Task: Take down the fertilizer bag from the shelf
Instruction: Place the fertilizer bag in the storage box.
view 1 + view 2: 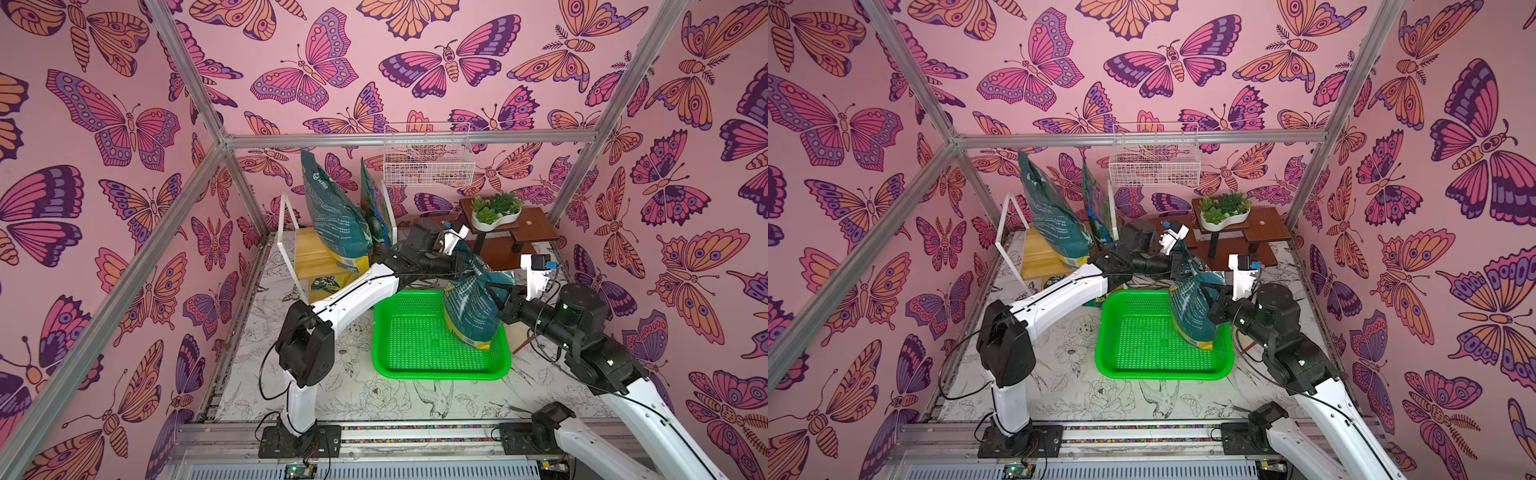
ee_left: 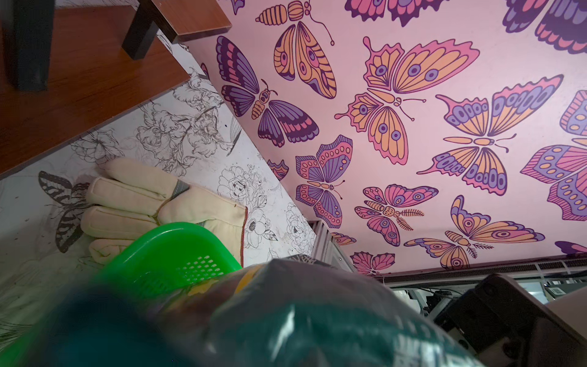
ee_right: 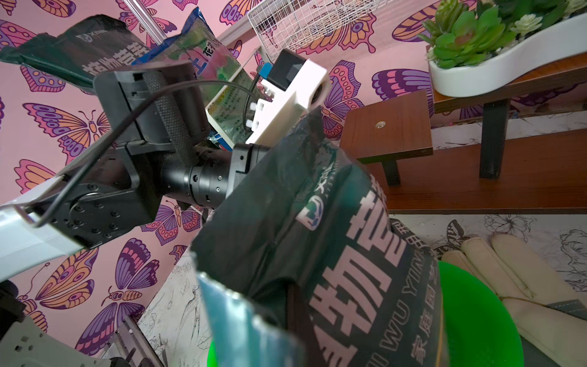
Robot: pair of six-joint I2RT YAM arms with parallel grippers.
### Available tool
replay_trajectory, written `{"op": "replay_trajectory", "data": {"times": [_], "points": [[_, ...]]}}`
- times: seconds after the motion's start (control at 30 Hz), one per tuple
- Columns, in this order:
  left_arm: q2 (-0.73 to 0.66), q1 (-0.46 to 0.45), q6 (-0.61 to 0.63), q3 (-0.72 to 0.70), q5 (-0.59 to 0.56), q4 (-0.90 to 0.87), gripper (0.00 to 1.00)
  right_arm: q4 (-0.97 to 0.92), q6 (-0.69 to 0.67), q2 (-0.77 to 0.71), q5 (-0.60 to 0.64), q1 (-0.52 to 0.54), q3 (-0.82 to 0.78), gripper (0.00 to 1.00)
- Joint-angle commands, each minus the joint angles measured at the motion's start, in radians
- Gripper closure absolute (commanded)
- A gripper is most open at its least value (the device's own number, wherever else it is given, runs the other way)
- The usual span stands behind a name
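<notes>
Before butterfly wall (image 1: 374, 70), left tool (image 1: 464, 268), right tool (image 1: 496, 289) pinch fertilizer bag (image 1: 469, 318)

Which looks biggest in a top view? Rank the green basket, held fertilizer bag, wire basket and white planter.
1. green basket
2. held fertilizer bag and wire basket: these look alike, and the bag hangs nearer the camera, so they are left unranked
3. white planter, smallest
</notes>
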Motion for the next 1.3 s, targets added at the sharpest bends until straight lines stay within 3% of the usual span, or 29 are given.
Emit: {"op": "replay_trajectory", "data": {"times": [0.0,0.13,0.37,0.63,0.7,0.77,0.9,0.97,1.03,1.2,1.27], "points": [[0.026,-0.022,-0.034,0.075,-0.013,0.128,1.00,0.031,-0.020,-0.021,-0.069,0.047,0.023,1.00],[0.041,-0.035,-0.051,0.083,0.014,0.127,1.00,-0.004,-0.014,-0.026,-0.073,0.047,0.012,1.00],[0.024,-0.042,-0.049,0.012,0.012,0.129,0.89,-0.013,0.015,-0.082,-0.012,0.046,-0.077,1.00],[0.045,-0.042,-0.053,-0.025,0.000,0.127,0.86,0.011,0.037,-0.115,0.044,0.046,-0.165,1.00],[0.055,-0.042,-0.057,-0.026,0.009,0.128,0.79,0.004,0.033,-0.117,0.051,0.047,-0.170,1.00],[0.057,-0.042,-0.060,-0.030,0.010,0.129,0.67,0.001,0.032,-0.116,0.053,0.047,-0.179,1.00],[0.032,-0.039,-0.048,-0.046,-0.025,0.129,0.21,0.002,0.033,-0.114,0.054,0.046,-0.193,0.81],[0.008,-0.036,-0.031,-0.057,-0.045,0.127,0.00,0.004,0.032,-0.114,0.059,0.047,-0.195,0.59],[-0.016,-0.027,-0.027,-0.066,-0.054,0.124,0.00,0.001,0.033,-0.114,0.066,0.046,-0.193,0.42],[-0.073,-0.001,-0.013,-0.099,-0.075,0.115,0.00,-0.012,0.035,-0.134,0.102,0.047,-0.193,0.25],[-0.096,0.007,-0.006,-0.117,-0.088,0.107,0.00,-0.018,0.037,-0.148,0.114,0.047,-0.193,0.12]]}}
